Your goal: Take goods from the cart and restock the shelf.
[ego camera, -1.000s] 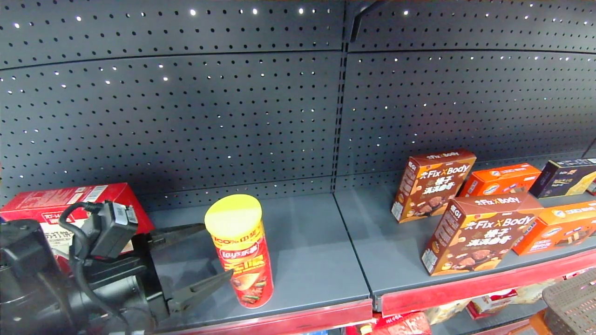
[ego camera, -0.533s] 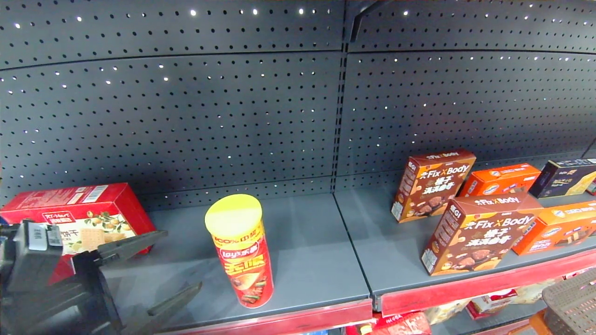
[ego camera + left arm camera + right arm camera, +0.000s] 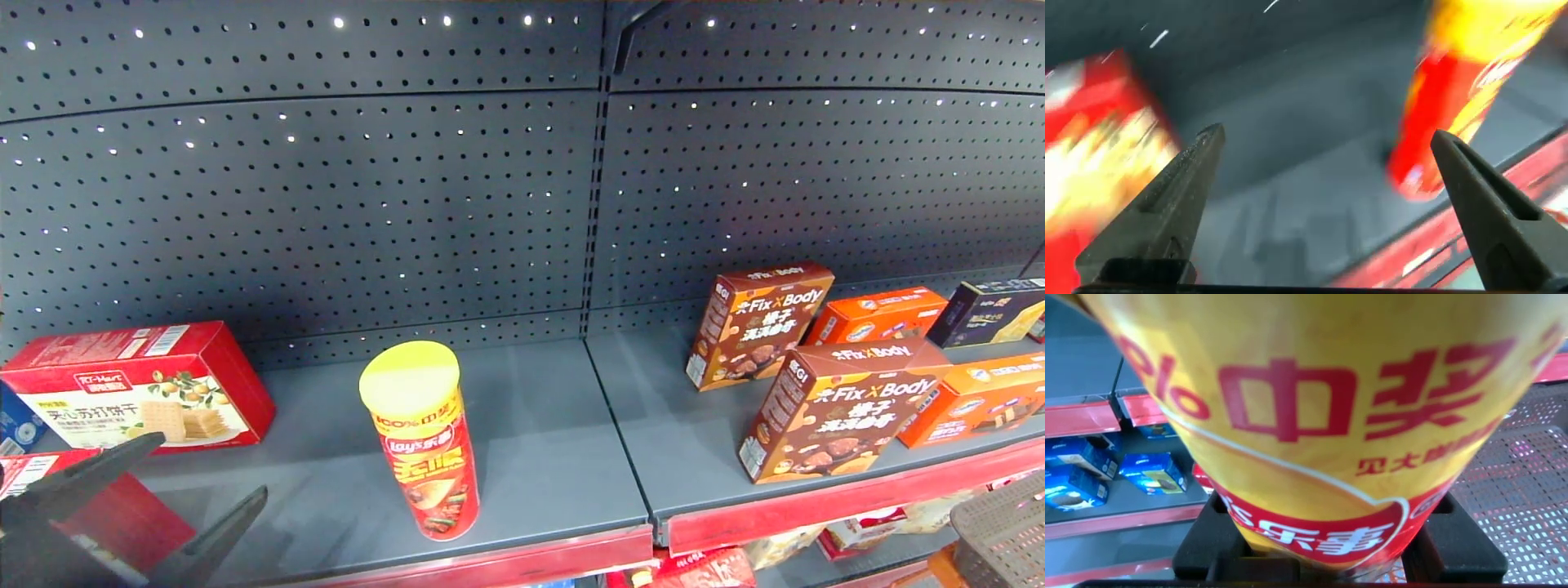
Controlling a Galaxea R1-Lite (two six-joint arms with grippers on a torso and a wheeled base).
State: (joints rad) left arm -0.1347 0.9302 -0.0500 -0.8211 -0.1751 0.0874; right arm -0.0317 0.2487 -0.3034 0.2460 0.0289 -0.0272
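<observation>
head view: the chip can (image 3: 420, 441) is standing upright near the front lip of the shelf (image 3: 539, 425), the left gripper (image 3: 211, 464) hanging spread wide, apart from it

left wrist view: its fingers (image 3: 1167, 204) are gaping, empty

right wrist view: the right gripper (image 3: 1327, 559) is pinching a second can (image 3: 1315, 400); placing it too close is risking knocking the first off the edge

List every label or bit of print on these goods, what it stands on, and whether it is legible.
Chip can: large red and white lettering, legible.
Second can: big red characters, legible.
Brown boxes: bold white lettering, legible.
Red biscuit box: lettering legible; barcode digits too small.
Orange boxes: too small to read.
</observation>
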